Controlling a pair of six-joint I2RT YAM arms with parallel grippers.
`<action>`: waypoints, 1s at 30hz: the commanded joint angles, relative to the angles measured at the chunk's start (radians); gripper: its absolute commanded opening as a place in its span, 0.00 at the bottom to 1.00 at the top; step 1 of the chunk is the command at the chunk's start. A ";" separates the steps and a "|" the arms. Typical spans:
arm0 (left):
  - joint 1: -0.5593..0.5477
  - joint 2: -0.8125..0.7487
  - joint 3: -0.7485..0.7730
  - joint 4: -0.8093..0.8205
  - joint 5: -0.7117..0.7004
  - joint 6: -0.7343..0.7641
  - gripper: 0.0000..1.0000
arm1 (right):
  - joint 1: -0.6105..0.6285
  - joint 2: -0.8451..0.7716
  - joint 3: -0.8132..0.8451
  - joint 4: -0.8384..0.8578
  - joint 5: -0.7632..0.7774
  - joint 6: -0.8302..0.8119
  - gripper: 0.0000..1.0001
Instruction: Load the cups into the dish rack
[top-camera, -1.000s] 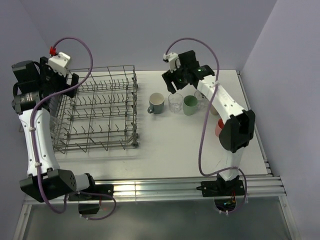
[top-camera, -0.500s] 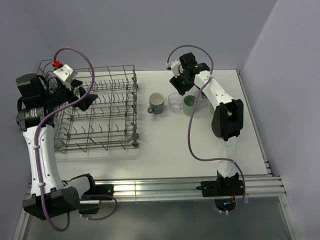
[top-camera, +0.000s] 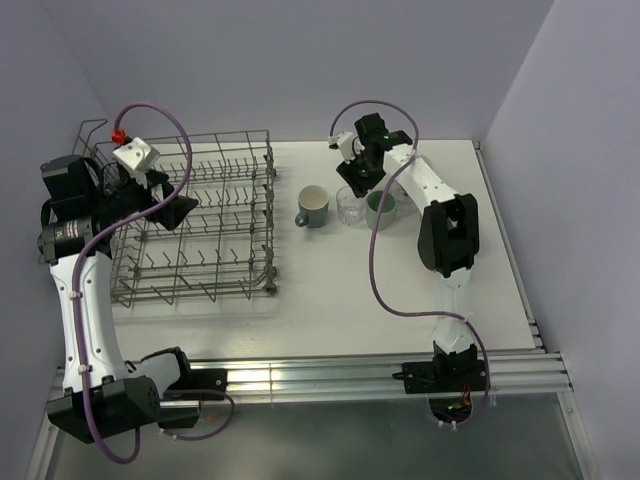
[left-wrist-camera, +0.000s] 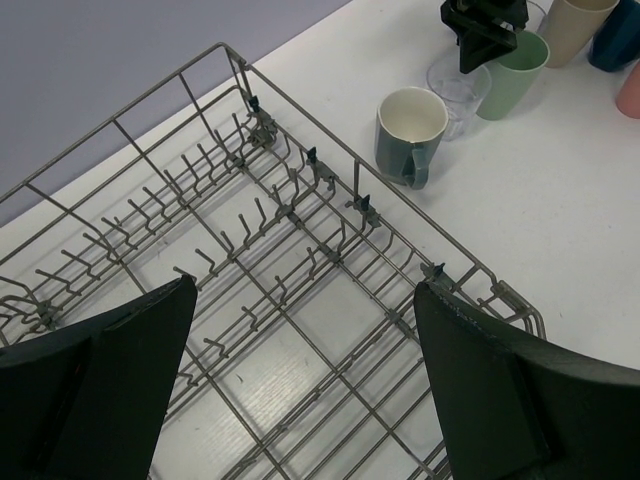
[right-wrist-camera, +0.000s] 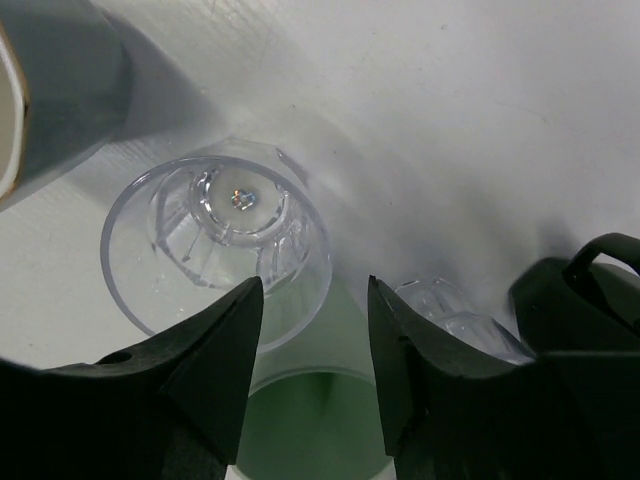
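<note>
top: high, rear, looks down | L wrist: over rack (left-wrist-camera: 312, 155) | R wrist: close on glass (right-wrist-camera: 215, 240) | all share glass

Both arms, left arm (top-camera: 85, 300) and right arm (top-camera: 428, 188), had white link shells with black joint housings and black bases. A purple cable (top-camera: 172, 118) ran along each. Red connector (top-camera: 118, 135) on the left wrist's white camera block (top-camera: 135, 155); small green light (top-camera: 384, 128) on the right wrist. Left gripper (left-wrist-camera: 305, 290) and right gripper (right-wrist-camera: 315, 290) — fingers (left-wrist-camera: 500, 390) were matte black, the left's broad, wedge-shaped, the right's narrower, ridged.
</note>
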 joint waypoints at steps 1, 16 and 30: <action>-0.004 -0.034 -0.003 0.007 -0.001 0.017 0.99 | 0.003 0.048 0.032 0.013 -0.011 -0.003 0.53; -0.005 -0.046 -0.024 0.004 0.008 -0.023 0.97 | -0.015 -0.095 0.070 0.088 -0.065 0.101 0.00; -0.007 0.052 0.143 -0.088 0.218 -0.146 0.99 | 0.015 -0.644 -0.162 0.508 -0.170 0.077 0.00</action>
